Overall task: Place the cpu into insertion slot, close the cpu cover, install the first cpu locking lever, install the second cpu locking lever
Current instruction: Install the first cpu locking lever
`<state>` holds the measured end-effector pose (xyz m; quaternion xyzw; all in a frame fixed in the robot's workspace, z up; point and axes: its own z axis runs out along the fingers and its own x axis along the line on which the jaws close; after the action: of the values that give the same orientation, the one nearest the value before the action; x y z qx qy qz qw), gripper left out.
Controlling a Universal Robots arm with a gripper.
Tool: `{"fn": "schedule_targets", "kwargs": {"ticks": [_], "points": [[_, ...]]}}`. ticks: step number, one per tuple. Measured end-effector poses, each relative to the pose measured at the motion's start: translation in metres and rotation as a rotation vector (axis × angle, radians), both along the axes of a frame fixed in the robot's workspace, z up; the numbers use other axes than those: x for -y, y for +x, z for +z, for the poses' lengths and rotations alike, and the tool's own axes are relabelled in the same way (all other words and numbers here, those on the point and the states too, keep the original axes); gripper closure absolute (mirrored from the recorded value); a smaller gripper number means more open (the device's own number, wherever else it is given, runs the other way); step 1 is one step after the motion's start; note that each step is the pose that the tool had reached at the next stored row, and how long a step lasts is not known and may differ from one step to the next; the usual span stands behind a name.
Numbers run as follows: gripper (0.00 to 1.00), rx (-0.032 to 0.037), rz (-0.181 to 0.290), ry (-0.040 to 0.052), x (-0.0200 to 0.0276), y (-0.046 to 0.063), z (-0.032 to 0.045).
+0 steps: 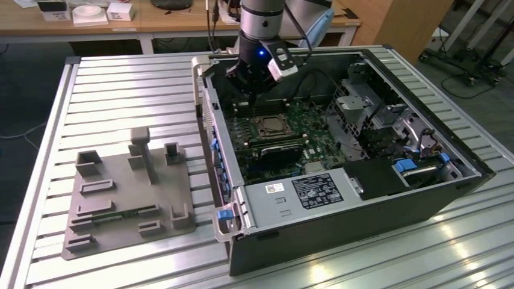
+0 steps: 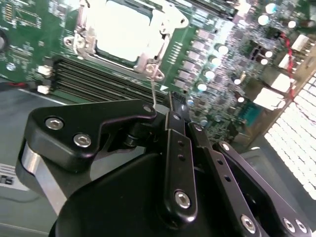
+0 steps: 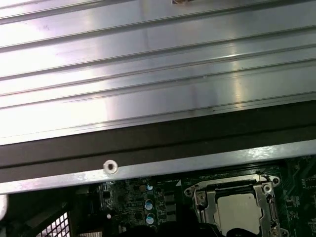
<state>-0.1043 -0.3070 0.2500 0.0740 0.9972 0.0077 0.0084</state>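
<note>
The cpu (image 2: 123,29) lies flat in the insertion slot (image 2: 148,65), its silvery top bright in both wrist views (image 3: 240,211). The cpu cover (image 2: 167,37) is folded down as a metal frame around it. A thin silver locking lever (image 2: 154,91) runs from the slot's corner to beside my fingertips. My gripper (image 2: 175,101) hangs just above the green board next to the slot, and its fingers stand close together with nothing seen between them. In the exterior view the gripper (image 1: 252,96) is inside the open computer case, just beyond the slot (image 1: 271,126).
The black case (image 1: 321,229) stands open on a slatted aluminium table (image 1: 120,90). Long black memory slots (image 2: 98,79) run beside the socket. A grey fixture with upright holders (image 1: 129,192) stands at the exterior view's left. Drive cages and cables (image 1: 377,120) fill the case's other side.
</note>
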Motion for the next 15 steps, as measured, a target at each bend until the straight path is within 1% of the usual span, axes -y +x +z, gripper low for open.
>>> {"fn": "schedule_targets", "kwargs": {"ticks": [8,15], "points": [[0.9,-0.0005,0.0,0.0,-0.0006,0.018,-0.0006],[0.9,-0.0023,0.0,-0.0001,-0.0018,0.033,-0.0021]]}}
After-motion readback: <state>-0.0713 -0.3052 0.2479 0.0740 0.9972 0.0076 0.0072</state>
